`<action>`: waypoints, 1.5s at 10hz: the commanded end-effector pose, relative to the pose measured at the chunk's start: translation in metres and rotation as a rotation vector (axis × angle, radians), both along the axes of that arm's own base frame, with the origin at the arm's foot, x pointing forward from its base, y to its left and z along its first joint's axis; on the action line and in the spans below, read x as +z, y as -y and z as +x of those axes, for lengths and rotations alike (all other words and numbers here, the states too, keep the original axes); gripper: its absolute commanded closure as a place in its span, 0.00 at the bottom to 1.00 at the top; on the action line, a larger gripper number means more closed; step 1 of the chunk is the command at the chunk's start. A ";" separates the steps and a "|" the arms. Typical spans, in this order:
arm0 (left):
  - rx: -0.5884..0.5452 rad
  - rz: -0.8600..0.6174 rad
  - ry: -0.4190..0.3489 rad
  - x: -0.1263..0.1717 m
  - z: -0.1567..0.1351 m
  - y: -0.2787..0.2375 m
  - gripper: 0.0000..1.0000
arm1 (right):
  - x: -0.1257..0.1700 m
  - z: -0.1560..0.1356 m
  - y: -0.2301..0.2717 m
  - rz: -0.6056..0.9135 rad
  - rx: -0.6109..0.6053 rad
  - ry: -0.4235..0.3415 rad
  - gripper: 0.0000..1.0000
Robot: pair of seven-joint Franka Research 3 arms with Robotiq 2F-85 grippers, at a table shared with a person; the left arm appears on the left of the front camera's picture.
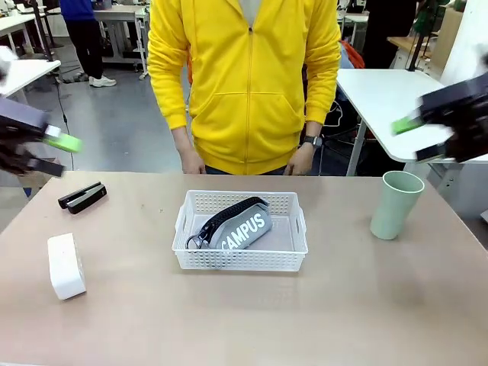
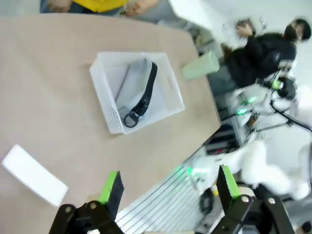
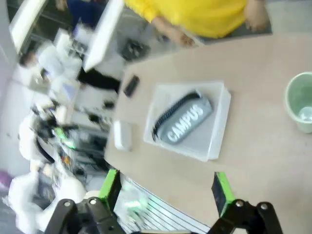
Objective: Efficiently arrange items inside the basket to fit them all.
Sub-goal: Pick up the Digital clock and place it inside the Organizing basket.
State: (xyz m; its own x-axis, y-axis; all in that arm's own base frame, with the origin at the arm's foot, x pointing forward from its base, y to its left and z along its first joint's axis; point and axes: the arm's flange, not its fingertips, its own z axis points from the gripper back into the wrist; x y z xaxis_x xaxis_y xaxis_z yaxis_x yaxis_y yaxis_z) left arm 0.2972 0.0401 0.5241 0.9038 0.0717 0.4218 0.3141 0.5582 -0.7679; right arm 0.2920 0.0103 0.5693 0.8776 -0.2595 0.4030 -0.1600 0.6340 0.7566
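1. Left end effector (image 1: 55,154): raised clear of the bench (image 1: 244,320). Fingers spread wide, with nothing between them in the left wrist view.
2. Right end effector (image 1: 419,139): also raised, fingers spread wide and empty in its own wrist view.
3. Basket (image 1: 236,261): sits between the two end effectors, below both and about as far from each. The person (image 1: 244,76) stands beyond it, hands down at the bench edge.
4. Pouch (image 1: 242,226): already inside the basket. Its long axis runs diagonally, corner to corner, with the ring end toward the left end effector's side. This leaves only wedge-shaped gaps.
5. White box (image 1: 66,265): lies below the left end effector and nearer the robot, well apart from the basket. Its long axis runs roughly toward and away from the robot.
6. Black bar (image 1: 81,197): lies just below and slightly inward of the left end effector, and is the item closest to it. It is slanted on the bench.
7. Cup (image 1: 396,204): stands upright below the right end effector and slightly inward, mouth up.
8. Judgement: the left arm is nearer the bar and box, the right arm nearer the cup. The diagonal pouch probably needs squaring to a basket wall before the rest will fit.
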 end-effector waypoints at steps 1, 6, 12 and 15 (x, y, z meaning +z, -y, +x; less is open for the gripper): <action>0.133 -0.164 -0.053 -0.065 -0.026 -0.057 0.00 | -0.073 -0.060 0.064 0.192 -0.151 0.032 0.00; 0.267 -0.352 -0.154 -0.100 -0.020 -0.082 0.00 | -0.114 -0.064 0.138 0.356 -0.293 -0.034 0.00; 0.265 -0.353 -0.180 -0.085 0.013 -0.093 0.00 | -0.079 -0.029 0.196 0.356 -0.318 -0.080 0.00; 0.265 -0.353 -0.180 -0.085 0.013 -0.093 0.00 | -0.079 -0.029 0.196 0.356 -0.318 -0.080 0.00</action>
State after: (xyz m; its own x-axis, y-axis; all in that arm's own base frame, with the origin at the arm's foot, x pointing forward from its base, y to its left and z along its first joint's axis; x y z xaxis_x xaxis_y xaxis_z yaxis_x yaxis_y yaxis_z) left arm 0.3106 0.1326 0.4385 0.8896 0.4305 0.1525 0.0191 0.2985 -0.9542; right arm 0.2591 -0.1840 0.4914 0.7591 -0.6345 0.1454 0.1063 0.3412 0.9340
